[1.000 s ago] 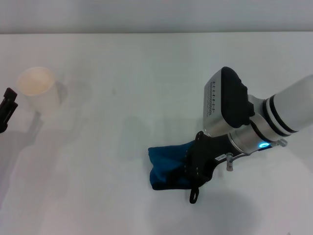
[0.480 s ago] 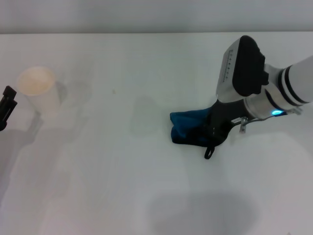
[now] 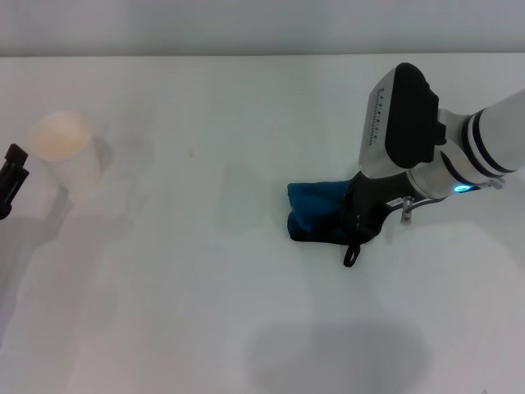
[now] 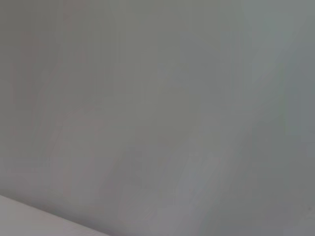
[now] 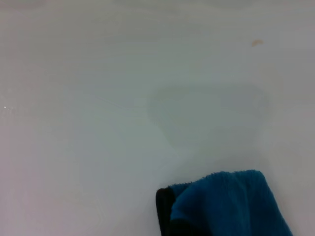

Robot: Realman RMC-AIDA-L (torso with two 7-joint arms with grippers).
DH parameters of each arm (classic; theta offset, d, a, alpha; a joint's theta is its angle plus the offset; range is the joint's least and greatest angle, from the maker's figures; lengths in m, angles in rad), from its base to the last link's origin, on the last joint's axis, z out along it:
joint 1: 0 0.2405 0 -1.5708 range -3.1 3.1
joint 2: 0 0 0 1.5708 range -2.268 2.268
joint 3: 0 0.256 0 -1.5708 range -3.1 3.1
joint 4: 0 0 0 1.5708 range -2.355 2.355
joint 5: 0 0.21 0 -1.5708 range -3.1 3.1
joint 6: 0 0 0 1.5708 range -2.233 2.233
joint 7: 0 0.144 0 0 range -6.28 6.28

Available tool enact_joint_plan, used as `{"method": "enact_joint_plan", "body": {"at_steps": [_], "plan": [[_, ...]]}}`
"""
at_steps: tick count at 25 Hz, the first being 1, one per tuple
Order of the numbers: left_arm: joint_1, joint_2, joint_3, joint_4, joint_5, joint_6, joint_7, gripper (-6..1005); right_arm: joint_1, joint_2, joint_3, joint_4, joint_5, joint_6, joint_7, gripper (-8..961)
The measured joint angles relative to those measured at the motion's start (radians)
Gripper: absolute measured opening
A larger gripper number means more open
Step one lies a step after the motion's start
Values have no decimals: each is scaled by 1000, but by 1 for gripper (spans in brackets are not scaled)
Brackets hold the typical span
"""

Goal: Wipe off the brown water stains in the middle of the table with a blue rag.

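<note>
The blue rag point(image 3: 316, 215) lies on the white table point(image 3: 164, 312), right of the middle, its black loop trailing toward me. My right gripper point(image 3: 349, 217) is down on the rag's right part, shut on it. The rag's free end shows in the right wrist view point(image 5: 231, 204). No large brown blotch shows. Only a small brown speck point(image 3: 190, 153) remains left of centre, also in the right wrist view point(image 5: 256, 43), and a faint damp patch point(image 5: 206, 108) lies beyond the rag. My left gripper point(image 3: 12, 176) is parked at the far left edge.
A white paper cup point(image 3: 61, 148) stands at the far left, close to the left gripper. The left wrist view shows only a plain pale surface.
My right gripper dragged the blue rag from the near middle away from me and to the right. Over the last half second it has hardly moved. The left arm stayed still.
</note>
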Motion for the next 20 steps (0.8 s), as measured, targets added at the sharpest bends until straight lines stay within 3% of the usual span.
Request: {"method": "enact_joint_plan", "body": {"at_steps": [8,15,20], "plan": [[2,-1,-6,0,-1,0,0,877,-21,2,-1,-25,7,4,3,122],[-2,-1,-6,0,-2,0,-2,878,-86,1,57,-110,90,2,-3,382],[-3,0,-7,0,-3,0,-2,878,-135,2,152,-99,329,4,-117,646]]}}
